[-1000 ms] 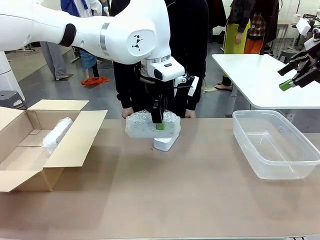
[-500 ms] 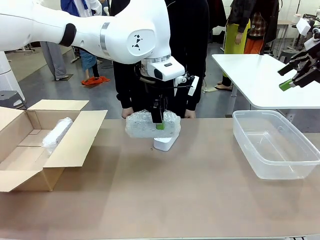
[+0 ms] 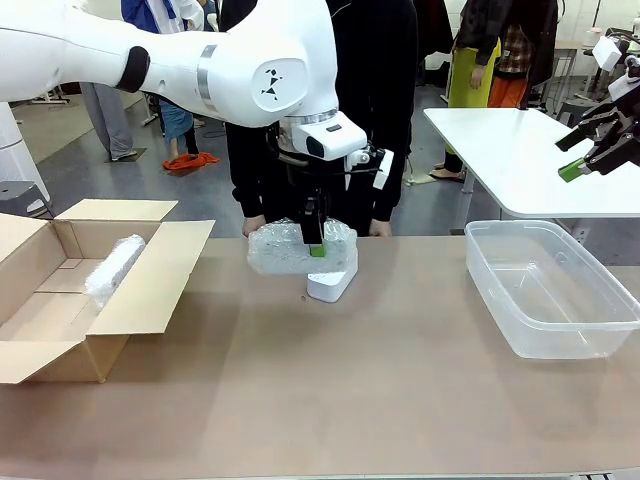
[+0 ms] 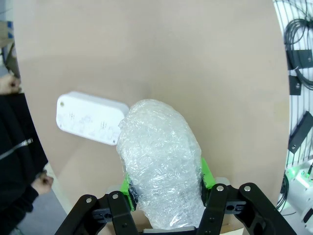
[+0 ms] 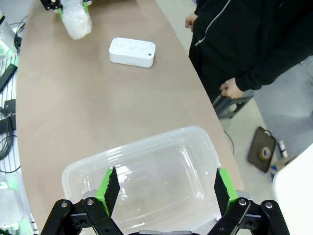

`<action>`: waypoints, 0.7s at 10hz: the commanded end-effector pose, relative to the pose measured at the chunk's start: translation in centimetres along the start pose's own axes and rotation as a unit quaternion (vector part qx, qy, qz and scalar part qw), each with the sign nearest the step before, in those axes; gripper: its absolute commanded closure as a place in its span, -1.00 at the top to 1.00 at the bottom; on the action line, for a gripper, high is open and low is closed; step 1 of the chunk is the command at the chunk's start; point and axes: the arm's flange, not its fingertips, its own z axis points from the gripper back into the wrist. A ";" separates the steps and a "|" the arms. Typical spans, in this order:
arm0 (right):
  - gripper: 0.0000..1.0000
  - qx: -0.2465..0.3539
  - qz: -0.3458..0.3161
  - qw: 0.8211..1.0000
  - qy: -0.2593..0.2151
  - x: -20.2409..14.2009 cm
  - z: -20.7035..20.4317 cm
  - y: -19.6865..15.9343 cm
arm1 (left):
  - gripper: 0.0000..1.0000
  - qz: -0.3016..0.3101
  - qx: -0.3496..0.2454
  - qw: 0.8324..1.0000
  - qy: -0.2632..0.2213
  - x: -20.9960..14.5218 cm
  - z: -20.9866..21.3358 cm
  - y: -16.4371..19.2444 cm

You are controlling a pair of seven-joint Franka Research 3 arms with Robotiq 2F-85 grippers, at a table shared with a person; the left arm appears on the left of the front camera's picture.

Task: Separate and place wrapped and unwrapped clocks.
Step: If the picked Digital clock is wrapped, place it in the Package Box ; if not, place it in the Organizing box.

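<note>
My left fingers (image 3: pixel 316 238) clench whitish bubble-wrap bundle (image 3: pixel 285 250) above flat white plastic clock (image 3: pixel 332 284); right fingers (image 5: pixel 110 191) spread. Next, likely: brown cardboard box (image 3: pixel 150 275), far left of fingers.

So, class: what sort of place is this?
Probably a robotics lab or workshop hall: a white robot arm works over the table, another white table stands beyond, and people stand about on a grey floor.

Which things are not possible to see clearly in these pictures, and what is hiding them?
1. Front view: the wrapped bundle covers the far part of the bare clock.
2. Left wrist view: bubble wrap hides what the bundle contains; the clock's markings are too faint to read.
3. Front view: the cardboard box is cut off by the left edge.
</note>
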 end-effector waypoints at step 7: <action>1.00 0.003 0.001 1.000 -0.008 0.0 -0.1 0.0 | 0.13 0.198 0.044 0.979 -0.039 -10.2 2.5 -1.5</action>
